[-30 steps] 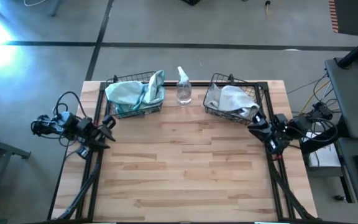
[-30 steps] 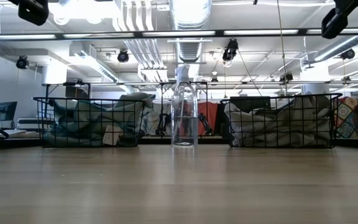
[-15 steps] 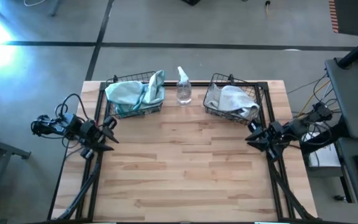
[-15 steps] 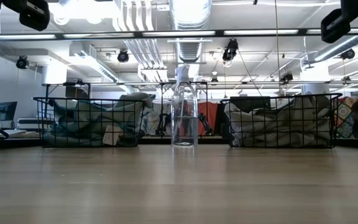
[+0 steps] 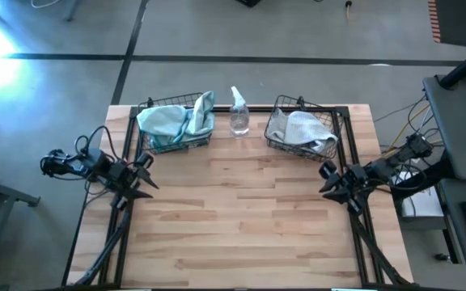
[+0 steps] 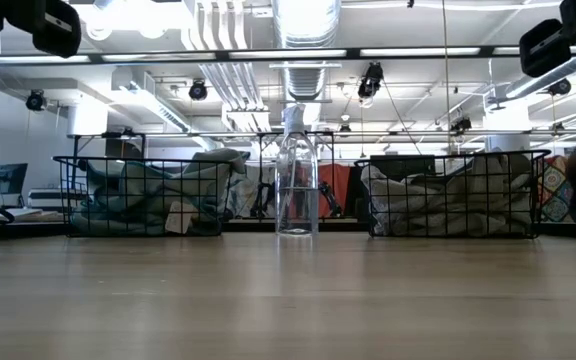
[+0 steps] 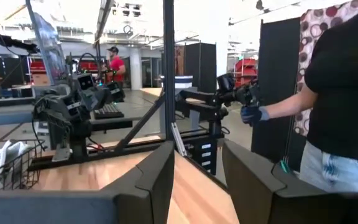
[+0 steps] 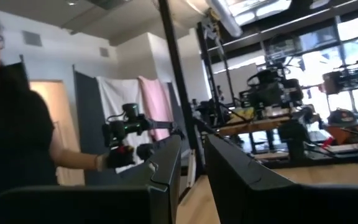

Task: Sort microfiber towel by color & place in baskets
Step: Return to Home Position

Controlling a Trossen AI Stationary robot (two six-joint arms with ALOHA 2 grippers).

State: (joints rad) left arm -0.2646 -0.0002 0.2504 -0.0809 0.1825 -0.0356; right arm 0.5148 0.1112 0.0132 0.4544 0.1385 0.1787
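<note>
Teal-blue microfiber towels [image 5: 168, 121] lie heaped in the left wire basket [image 5: 176, 146] at the table's far side. Pale grey-white towels [image 5: 306, 129] fill the right basket [image 5: 285, 148]. In the low view both baskets [image 6: 146, 196] [image 6: 453, 194] stand on the tabletop with cloth bulging over their rims. My left gripper [image 5: 142, 171] hovers open at the table's left edge, near the left basket, with nothing between its fingers [image 7: 197, 180]. My right gripper [image 5: 327, 181] hovers open at the right edge, just nearer than the right basket, also with nothing between its fingers [image 8: 192, 180].
A clear spray bottle [image 5: 239, 113] stands upright between the two baskets [image 6: 296, 176]. The wooden tabletop [image 5: 241, 218] stretches bare from the baskets to the near edge. Beyond the table a person in a black shirt [image 7: 337, 93] [image 8: 11, 130] holds a handle.
My right gripper has drawn back from beside the right basket toward the table's near edge, has sunk a little and has turned its wrist so that its fingers point more toward the table's middle. The towels, baskets and bottle have stayed put.
</note>
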